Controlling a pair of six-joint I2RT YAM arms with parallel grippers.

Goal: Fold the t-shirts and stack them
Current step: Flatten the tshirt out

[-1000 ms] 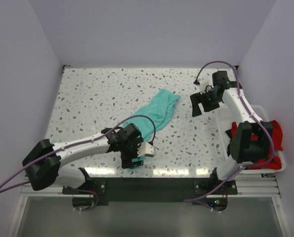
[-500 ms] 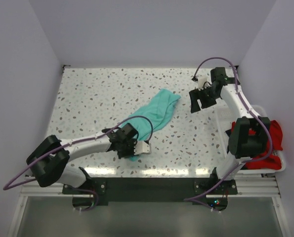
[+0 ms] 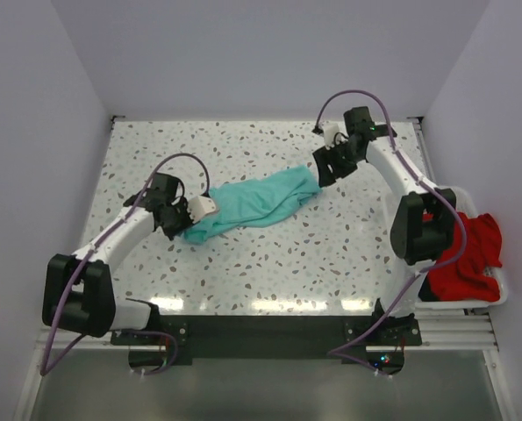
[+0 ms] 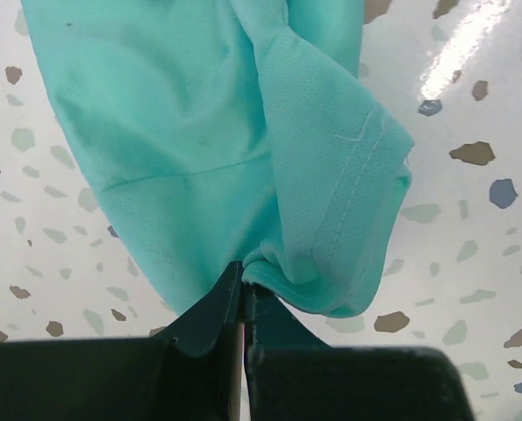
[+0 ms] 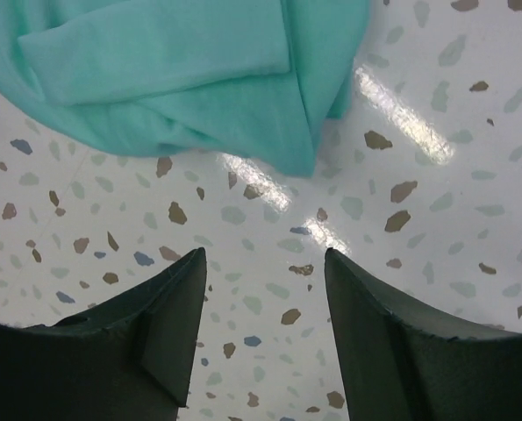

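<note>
1. The teal shirt (image 4: pixel 199 132) runs off the top edge in both wrist views
2. The red shirt (image 3: pixel 471 259) is partly hidden behind the right arm (image 3: pixel 418 228)
3. The basket (image 3: pixel 471 302) is mostly covered by it

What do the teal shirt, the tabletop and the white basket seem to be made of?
Teal shirt: soft matte knit, likely a sports mesh; fine pinhole texture and a double-stitched hem show in the left wrist view. Tabletop: glossy white terrazzo-look surface with coloured flecks and sharp light reflections; stone or printed laminate, cannot tell. Basket: smooth white, probably plastic; only its rim shows.
</note>
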